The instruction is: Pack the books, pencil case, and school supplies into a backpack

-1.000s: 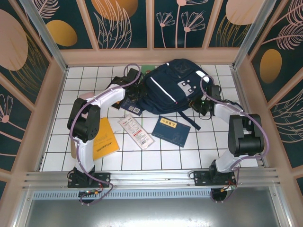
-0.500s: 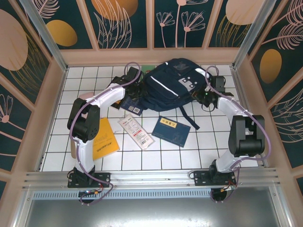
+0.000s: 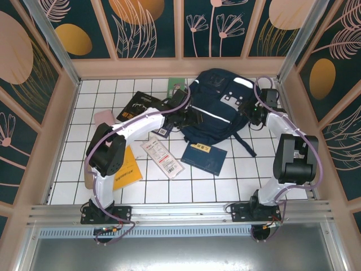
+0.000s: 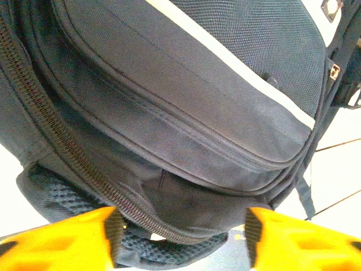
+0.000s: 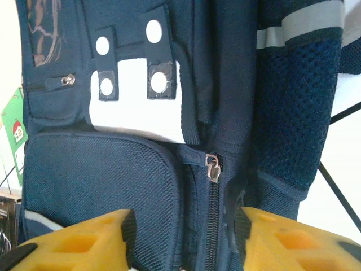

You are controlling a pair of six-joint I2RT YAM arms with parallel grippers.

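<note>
Tiled table (image 3: 248, 169), arms (image 3: 141, 119) (image 3: 279, 125) extended, flanking backpack (image 3: 217, 107)

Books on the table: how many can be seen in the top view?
5: black book far left; green book left of the backpack; navy book in front of it; yellow-orange book near left; second navy book mostly under the left arm. Others may be hidden.
</note>
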